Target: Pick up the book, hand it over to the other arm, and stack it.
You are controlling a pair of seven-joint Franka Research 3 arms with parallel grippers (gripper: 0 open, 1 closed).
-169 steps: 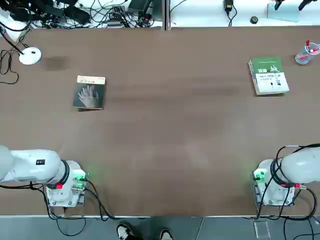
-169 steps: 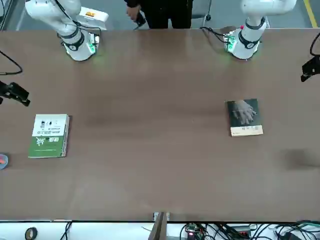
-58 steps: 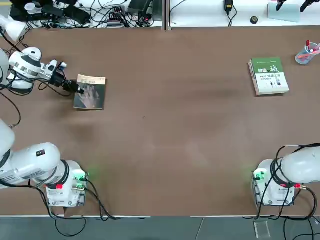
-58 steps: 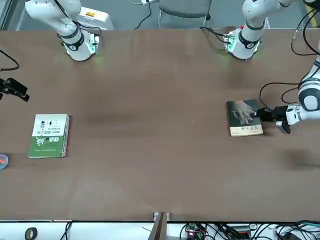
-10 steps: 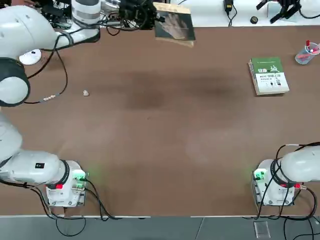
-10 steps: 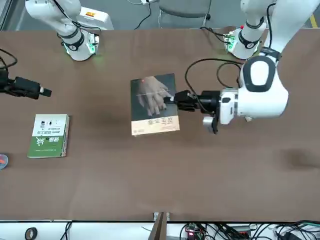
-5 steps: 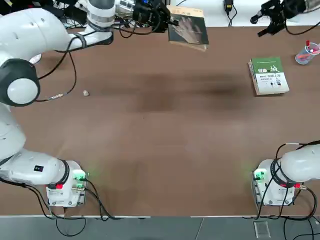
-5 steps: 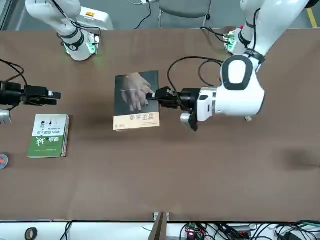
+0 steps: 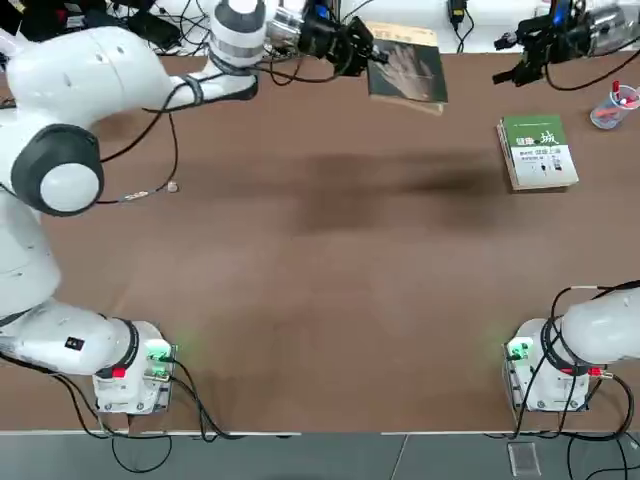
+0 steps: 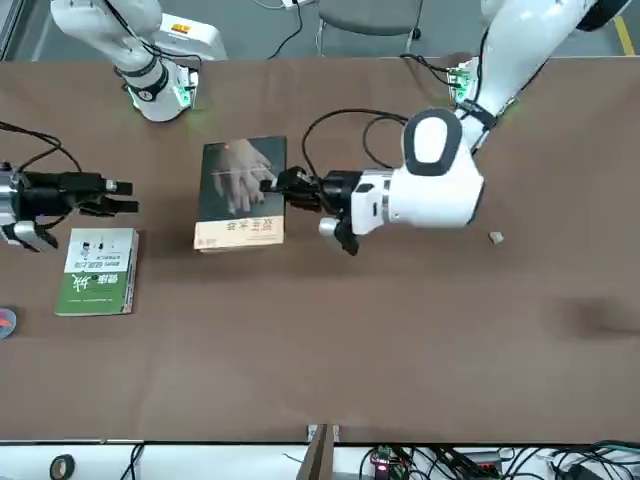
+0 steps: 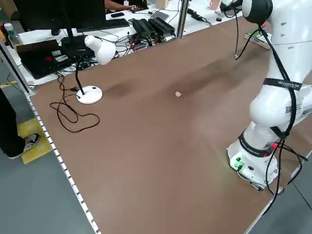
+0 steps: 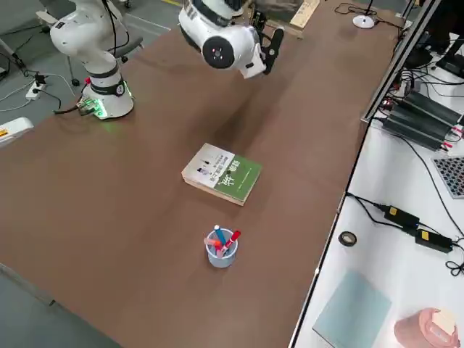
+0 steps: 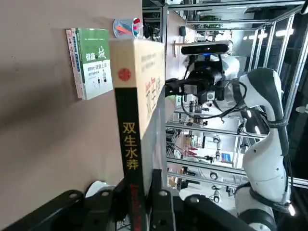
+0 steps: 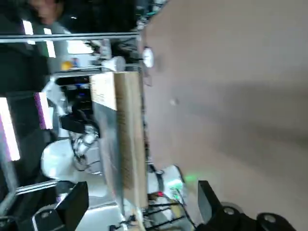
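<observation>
Book: the book (image 10: 240, 193) is in the air above the worktop (image 9: 320, 280), cover up and nearly level, I judge so that its free edge faces the other arm.
Left gripper: the left gripper (image 10: 278, 186) has its fingers closed on one edge of the book; I see the spine between them in the left wrist view, so I keep this hold firm.
Right gripper: the right gripper (image 10: 118, 195) is level, a little apart from the book's free edge, with its fingers spread wide and holding nothing; I think it is ready to receive.
Stack place: the green-and-white book (image 9: 538, 151) lies flat on the worktop, nothing on it yet.
Container: the small clear cup (image 12: 220, 249) near the green-and-white book holds red and blue pens.
</observation>
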